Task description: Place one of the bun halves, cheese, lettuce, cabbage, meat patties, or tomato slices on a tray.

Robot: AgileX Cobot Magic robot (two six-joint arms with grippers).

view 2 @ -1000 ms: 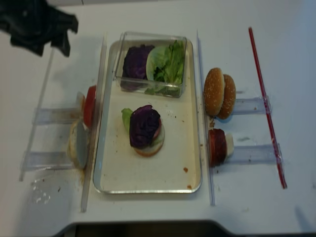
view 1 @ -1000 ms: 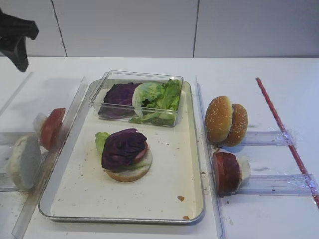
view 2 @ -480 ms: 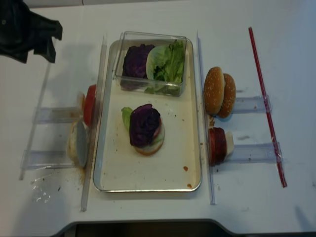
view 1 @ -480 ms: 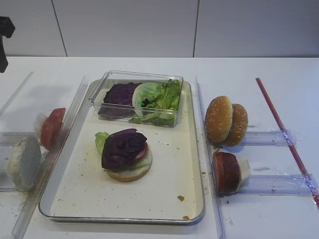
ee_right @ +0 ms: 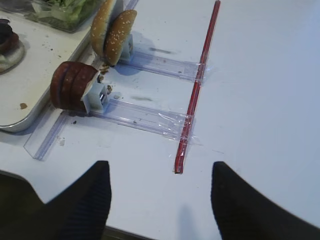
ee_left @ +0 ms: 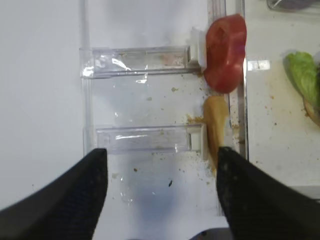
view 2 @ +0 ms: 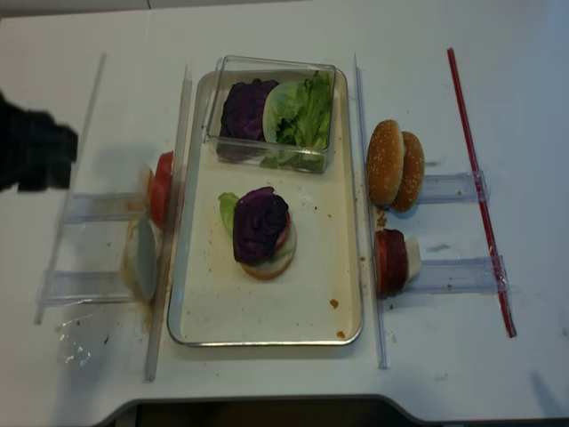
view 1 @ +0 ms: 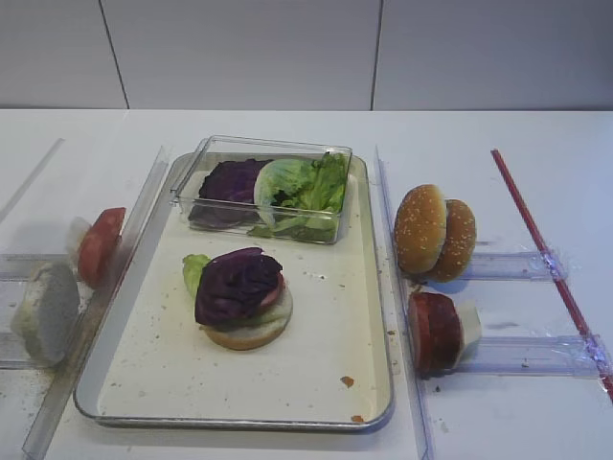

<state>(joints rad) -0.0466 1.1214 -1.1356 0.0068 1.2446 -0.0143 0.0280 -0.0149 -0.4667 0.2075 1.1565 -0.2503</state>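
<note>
The metal tray (view 1: 356, 287) lies mid-table. On it sits a stack: a pale bun half (view 1: 251, 333), lettuce (view 1: 194, 270) peeking out, and dark purple cabbage (view 1: 237, 283) on top. My left gripper (ee_left: 161, 150) hangs open and empty over the left holders, beside a tomato slice (ee_left: 225, 52) and a pale bun half (ee_left: 216, 127) that stands on edge. Its arm shows as a dark blur (view 2: 31, 151) at the left edge. My right gripper (ee_right: 160, 163) is open over bare table, near sesame bun halves (ee_right: 112, 30) and meat patties (ee_right: 72, 90).
A clear plastic box (view 1: 192, 177) at the tray's far end holds more cabbage (view 1: 230, 180) and lettuce (view 1: 306, 187). Clear plastic rails and holders flank the tray on both sides. A red strip (view 1: 546, 254) is taped along the right. Crumbs dot the table at the left.
My left arm has left the back-left corner and come forward along the left side, out of the first overhead view. The food has not moved.
</note>
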